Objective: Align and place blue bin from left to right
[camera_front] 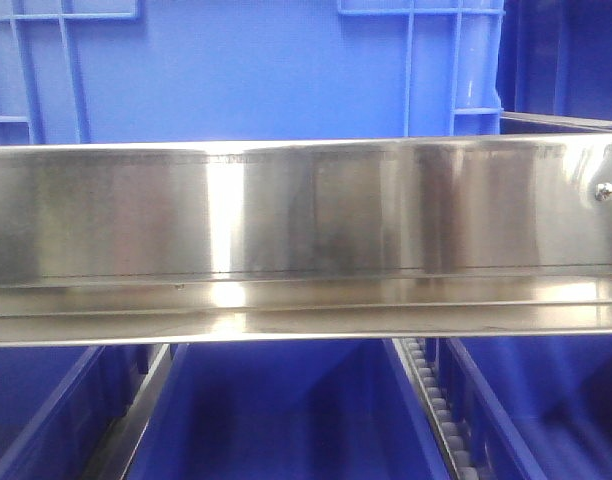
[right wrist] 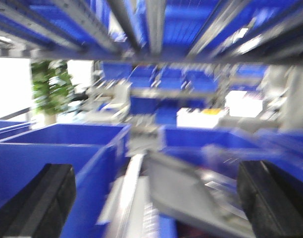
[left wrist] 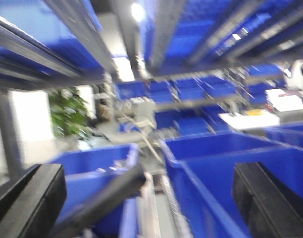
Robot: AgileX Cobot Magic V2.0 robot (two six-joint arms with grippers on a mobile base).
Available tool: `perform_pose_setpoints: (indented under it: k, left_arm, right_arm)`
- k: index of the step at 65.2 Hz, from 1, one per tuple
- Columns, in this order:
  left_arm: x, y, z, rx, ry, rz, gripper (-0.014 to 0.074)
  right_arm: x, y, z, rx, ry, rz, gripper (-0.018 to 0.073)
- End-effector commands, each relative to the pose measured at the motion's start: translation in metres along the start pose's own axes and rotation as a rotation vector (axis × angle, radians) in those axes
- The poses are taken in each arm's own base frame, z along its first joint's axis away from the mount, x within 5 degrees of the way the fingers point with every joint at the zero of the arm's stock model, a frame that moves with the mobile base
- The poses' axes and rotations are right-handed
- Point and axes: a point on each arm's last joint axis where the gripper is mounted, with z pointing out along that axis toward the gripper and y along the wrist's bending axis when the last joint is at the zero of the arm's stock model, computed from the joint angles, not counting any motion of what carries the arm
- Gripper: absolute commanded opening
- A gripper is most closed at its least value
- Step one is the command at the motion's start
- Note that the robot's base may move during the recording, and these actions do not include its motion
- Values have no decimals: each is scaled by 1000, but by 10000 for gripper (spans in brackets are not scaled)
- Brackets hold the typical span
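- In the front view, a shiny steel bar (camera_front: 306,210) goes across the middle. An upper blue bin (camera_front: 236,70) sits above and behind it. A lower blue bin (camera_front: 276,410) shows under it.
- The left wrist view is blurry. The left gripper (left wrist: 149,176) is spread wide. One black finger (left wrist: 32,198) is low on the left and the other is low on the right. It holds nothing.
- A near blue bin (left wrist: 226,158) lies in front of the left gripper, over toward its right finger. The bin's left wall runs into the gap between the two fingers. I cannot tell if a finger touches it.
- A side blue bin (left wrist: 92,168) sits to the left of that one, past the left finger. A grey rail (left wrist: 154,198) runs between the two bins.
- A green plant (left wrist: 67,114) stands far back on the left.
- The right wrist view is blurry too. The right gripper (right wrist: 155,171) is also spread wide and grips nothing.
- A left-hand blue bin (right wrist: 57,148) lies ahead of the right gripper, just above its left finger.
- A right-hand blue bin (right wrist: 211,141) sits farther back, toward the right finger. It is too smeared to see well.
- A pale rail (right wrist: 129,198) runs up the gap between the fingers, beside the left-hand blue bin.
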Motion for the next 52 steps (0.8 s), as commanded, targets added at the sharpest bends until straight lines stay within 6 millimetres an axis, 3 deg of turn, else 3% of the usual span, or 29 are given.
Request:
perform_pose_setpoints:
  k: [1, 18, 38, 52]
  left_arm:
    - [-5, -6, 15, 94, 41, -7, 601]
    - [-26, -42, 74, 354, 270, -52, 601]
    - [-39, -69, 159, 329, 517, -150, 601]
    - [-38, -82, 203, 284, 637, -159, 597]
  right_arm:
    - [-8, 4, 13, -54, 21, 41, 558]
    - [-25, 25, 65, -262, 219, 7, 558]
    - [-39, 54, 144, -429, 511, -52, 558]
    - [-36, 50, 194, -282, 687, -87, 558]
